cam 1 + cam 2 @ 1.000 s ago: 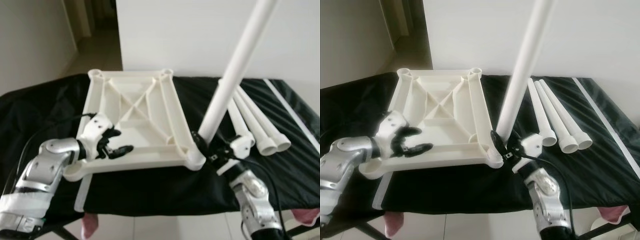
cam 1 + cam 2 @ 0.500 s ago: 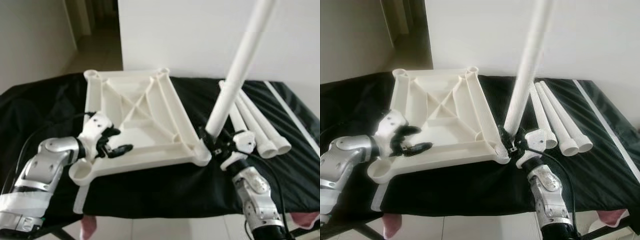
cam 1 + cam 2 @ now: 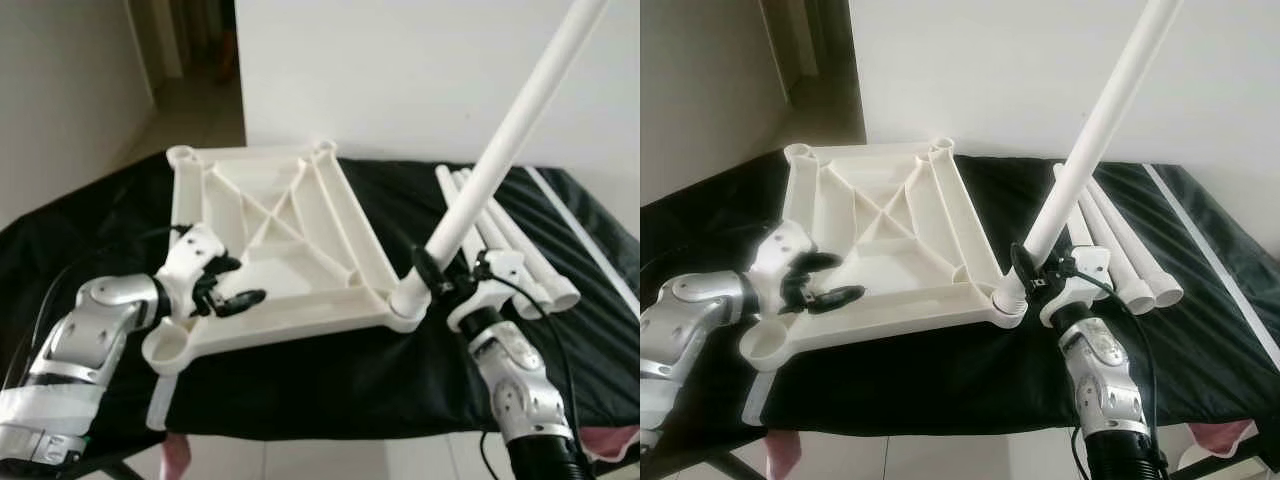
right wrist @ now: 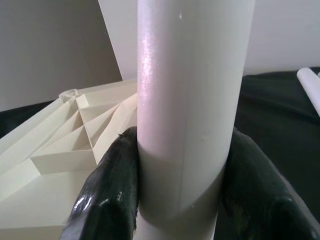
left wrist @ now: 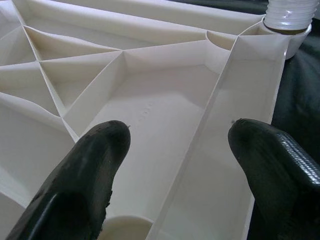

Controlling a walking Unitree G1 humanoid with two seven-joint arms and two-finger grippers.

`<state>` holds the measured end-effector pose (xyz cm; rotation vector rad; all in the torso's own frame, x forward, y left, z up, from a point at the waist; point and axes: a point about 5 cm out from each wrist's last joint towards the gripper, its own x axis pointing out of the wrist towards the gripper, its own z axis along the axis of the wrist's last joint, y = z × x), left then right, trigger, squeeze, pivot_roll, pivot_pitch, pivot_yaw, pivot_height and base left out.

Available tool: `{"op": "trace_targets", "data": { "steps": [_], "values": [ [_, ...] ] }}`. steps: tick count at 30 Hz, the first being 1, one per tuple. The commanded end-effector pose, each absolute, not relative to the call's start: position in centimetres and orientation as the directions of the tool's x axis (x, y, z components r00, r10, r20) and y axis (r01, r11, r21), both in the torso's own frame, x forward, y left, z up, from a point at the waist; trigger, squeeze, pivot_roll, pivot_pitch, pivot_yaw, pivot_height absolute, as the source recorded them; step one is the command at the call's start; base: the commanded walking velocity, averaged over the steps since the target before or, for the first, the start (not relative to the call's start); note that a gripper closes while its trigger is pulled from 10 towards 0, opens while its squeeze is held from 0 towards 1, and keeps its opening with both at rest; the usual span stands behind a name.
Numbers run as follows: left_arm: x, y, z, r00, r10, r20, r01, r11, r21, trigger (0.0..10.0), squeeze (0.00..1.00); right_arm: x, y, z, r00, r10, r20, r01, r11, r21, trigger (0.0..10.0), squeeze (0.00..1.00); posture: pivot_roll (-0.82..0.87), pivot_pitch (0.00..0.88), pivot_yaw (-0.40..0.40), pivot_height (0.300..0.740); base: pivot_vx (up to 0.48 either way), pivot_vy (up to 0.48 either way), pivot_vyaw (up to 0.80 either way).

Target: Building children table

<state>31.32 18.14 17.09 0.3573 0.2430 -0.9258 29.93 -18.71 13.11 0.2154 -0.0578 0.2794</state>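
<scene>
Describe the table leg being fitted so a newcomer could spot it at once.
On the black-draped table lies an upturned white tabletop. At its near right corner socket, the right gripper clamps a white leg; unlike the spare legs lying flat beside it, it slants upward.

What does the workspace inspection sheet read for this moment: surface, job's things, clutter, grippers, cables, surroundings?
Surface: table draped in black cloth.
Job's things: white ribbed plastic tabletop lying underside up; long white plastic leg standing tilted in its near right corner socket; three spare white legs lying side by side to the right.
Clutter: thin white strip along the cloth's right edge.
Grippers: left gripper open over the tabletop's near rim; right gripper shut on the leg just above the socket.
Cables: black cables run along both forearms.
Surroundings: white wall behind, doorway to the left, tiled floor below.
</scene>
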Motion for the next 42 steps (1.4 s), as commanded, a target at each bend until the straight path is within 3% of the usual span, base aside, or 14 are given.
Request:
{"op": "trace_targets", "data": {
  "steps": [1, 2, 3, 5, 7, 15, 20, 24, 32, 42],
  "values": [
    [31.5, 18.2, 17.1, 0.587, -0.727, -0.356, 0.808, 0.552, 0.207, 10.0, 0.00, 28.4, -20.6, 7.0, 0.936, 0.198, -0.292, -0.138, 0.967, 0.215, 10.0, 0.00, 0.10, 0.000, 0.003, 0.740, 0.000, 0.000, 0.00],
    [31.6, 18.2, 17.1, 0.588, -0.727, -0.356, 0.808, 0.552, 0.207, 10.0, 0.00, 28.5, -20.8, 7.1, 0.931, 0.197, -0.306, -0.142, 0.971, 0.194, 10.0, 0.00, 0.10, 0.000, 0.003, 0.740, 0.000, 0.000, 0.00],
    [31.6, 18.2, 17.2, 0.588, -0.727, -0.354, 0.808, 0.552, 0.208, 10.0, 0.00, 28.6, -20.9, 7.5, 0.934, 0.206, -0.290, -0.192, 0.978, 0.077, 10.0, 0.00, 0.10, 0.000, 0.002, 0.740, 0.000, 0.000, 0.00],
    [31.6, 18.2, 17.2, 0.588, -0.727, -0.354, 0.808, 0.552, 0.208, 10.0, 0.00, 28.6, -20.9, 7.5, 0.934, 0.206, -0.290, -0.192, 0.978, 0.077, 10.0, 0.00, 0.10, 0.000, 0.002, 0.740, 0.000, 0.000, 0.00],
    [31.6, 18.1, 17.2, 0.589, -0.728, -0.352, 0.807, 0.552, 0.209, 10.0, 0.00, 28.5, -20.8, 7.7, 0.931, 0.238, -0.277, -0.259, 0.965, -0.038, 10.0, 0.00, 0.10, 0.000, -0.001, 0.740, 0.000, 0.000, 0.00],
    [31.5, 18.2, 17.2, 0.593, -0.726, -0.349, 0.804, 0.555, 0.212, 10.0, 0.00, 27.4, -19.7, 6.7, 0.927, 0.278, -0.252, -0.326, 0.929, -0.174, 10.0, 0.00, 0.10, 0.000, -0.005, 0.740, 0.000, 0.000, 0.00],
    [31.5, 18.2, 17.2, 0.595, -0.724, -0.349, 0.803, 0.557, 0.214, 10.0, 0.00, 26.8, -19.7, 6.3, 0.936, 0.265, -0.230, -0.304, 0.940, -0.154, 10.0, 0.00, 0.10, 0.000, -0.005, 0.740, 0.000, 0.000, 0.00],
    [31.5, 18.3, 17.3, 0.598, -0.723, -0.347, 0.801, 0.558, 0.217, 10.0, 0.00, 25.7, -19.6, 6.8, 0.965, 0.250, -0.077, -0.257, 0.961, -0.101, 10.0, 0.00, 0.10, 0.000, -0.005, 0.740, 0.000, 0.000, 0.00],
    [31.6, 18.3, 17.5, 0.601, -0.721, -0.345, 0.799, 0.559, 0.222, 10.0, 0.00, 24.0, -20.3, 6.2, 0.988, 0.154, 0.029, -0.154, 0.988, -0.009, 10.0, 0.00, 0.09, 0.006, 0.007, 0.740, 0.000, 0.000, 0.00],
    [31.8, 18.4, 17.6, 0.601, -0.720, -0.347, 0.799, 0.559, 0.223, 10.0, 0.00, 23.7, -20.6, 5.3, 0.997, 0.073, 0.022, -0.075, 0.989, 0.129, 10.0, 0.00, 0.09, 0.014, 0.020, 0.740, 0.000, 0.000, 0.00]
  ]
}}
